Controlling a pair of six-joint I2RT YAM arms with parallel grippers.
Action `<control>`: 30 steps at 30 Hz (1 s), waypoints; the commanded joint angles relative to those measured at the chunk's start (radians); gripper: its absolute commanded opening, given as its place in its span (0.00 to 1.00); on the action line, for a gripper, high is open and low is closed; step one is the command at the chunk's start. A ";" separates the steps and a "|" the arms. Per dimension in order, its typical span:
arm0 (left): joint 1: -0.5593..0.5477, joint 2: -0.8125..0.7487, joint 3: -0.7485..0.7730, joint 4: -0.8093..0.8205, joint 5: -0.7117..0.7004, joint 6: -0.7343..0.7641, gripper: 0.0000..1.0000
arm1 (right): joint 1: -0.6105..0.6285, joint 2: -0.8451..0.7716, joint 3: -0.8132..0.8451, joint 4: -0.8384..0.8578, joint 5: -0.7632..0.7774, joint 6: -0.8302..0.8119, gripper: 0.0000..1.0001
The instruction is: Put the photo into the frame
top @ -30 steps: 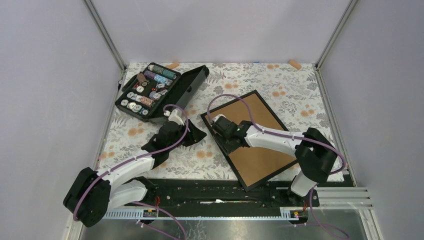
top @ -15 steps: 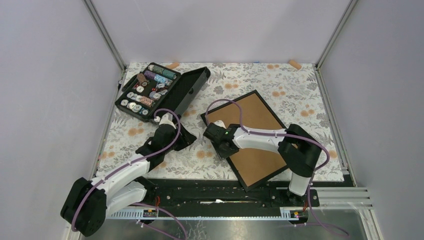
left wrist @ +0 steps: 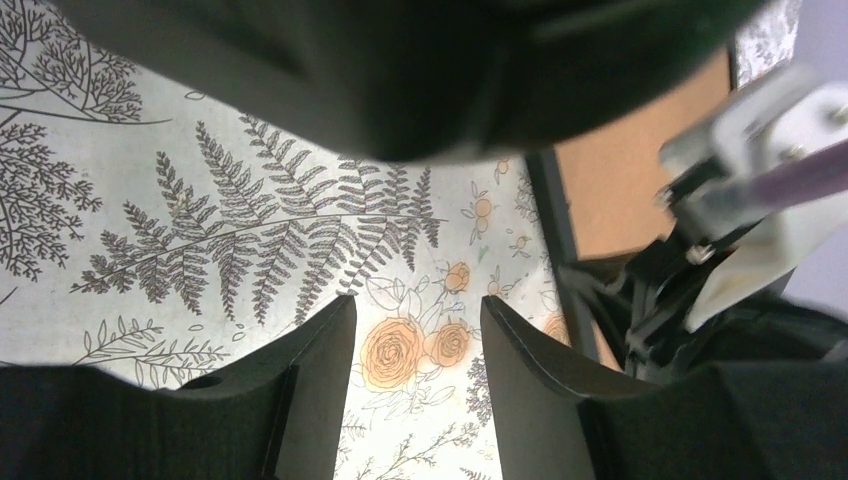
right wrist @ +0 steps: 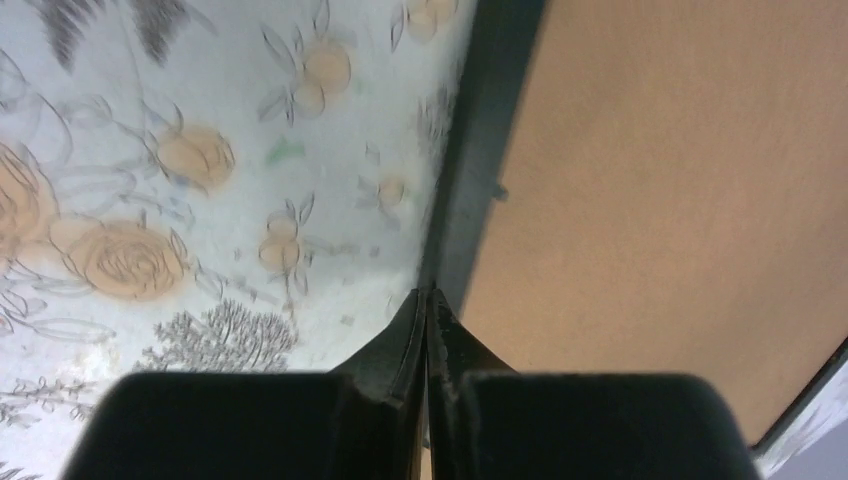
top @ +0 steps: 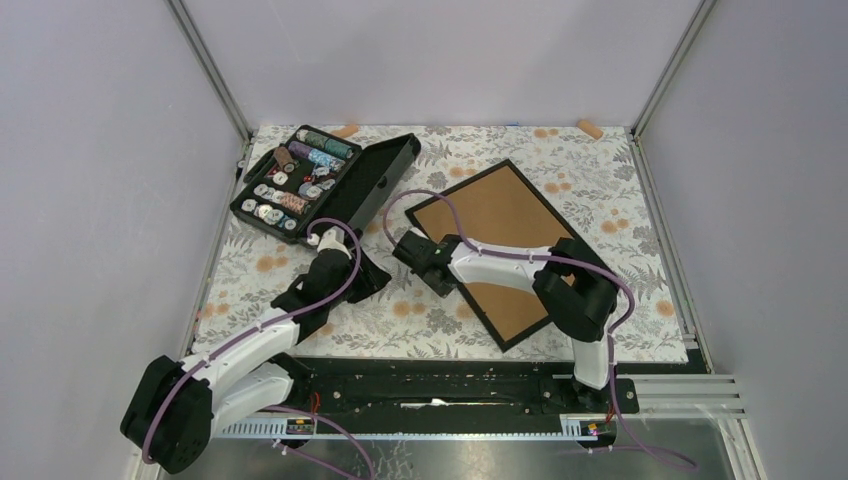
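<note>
Item: photo. Not seen in any view; whether it lay beneath the board or elsewhere could not be told. As a paper print it would likely be light, limp, and quick to crease or smudge, so it would be best taken by its border at one edge, never across the middle.

Item: frame (top: 510,215). Lay flat and back-up on the desk (top: 600,190), just toward 3 o'clock from the centre and skewed, its long sides running from 11 toward 5 o'clock. Brown board showed, edged by a thin black rim. It looked stiff and light, but thin and flush to the cloth, so fingers would find little to get under. The best hold was judged to be on the rim near a corner. The face was hidden, so it should be treated as fragile.

Item: right claw (right wrist: 428,305). Fingers pressed together, tips against the rim on the frame's 9 o'clock side, nothing seen between them.

Item: left claw (left wrist: 418,330). Fingers spread over bare floral cloth, holding nothing, near the frame at its 9 o'clock.

Item: case of thread spools (top: 300,180). Open, at the desk's 10 o'clock, only a little apart from the frame.
</note>
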 commanded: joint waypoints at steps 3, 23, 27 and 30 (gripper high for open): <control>-0.001 0.020 0.013 0.060 -0.001 0.014 0.54 | -0.075 0.026 0.024 0.051 -0.155 -0.249 0.00; -0.002 0.073 0.005 0.120 0.080 0.003 0.56 | -0.090 -0.256 -0.137 0.107 -0.039 0.238 0.89; -0.002 0.021 -0.013 0.103 0.085 0.010 0.63 | -0.148 -0.101 0.027 0.169 -0.016 0.208 0.92; -0.003 -0.021 -0.019 0.077 0.086 0.024 0.68 | -0.195 0.003 0.124 0.199 -0.056 0.175 0.82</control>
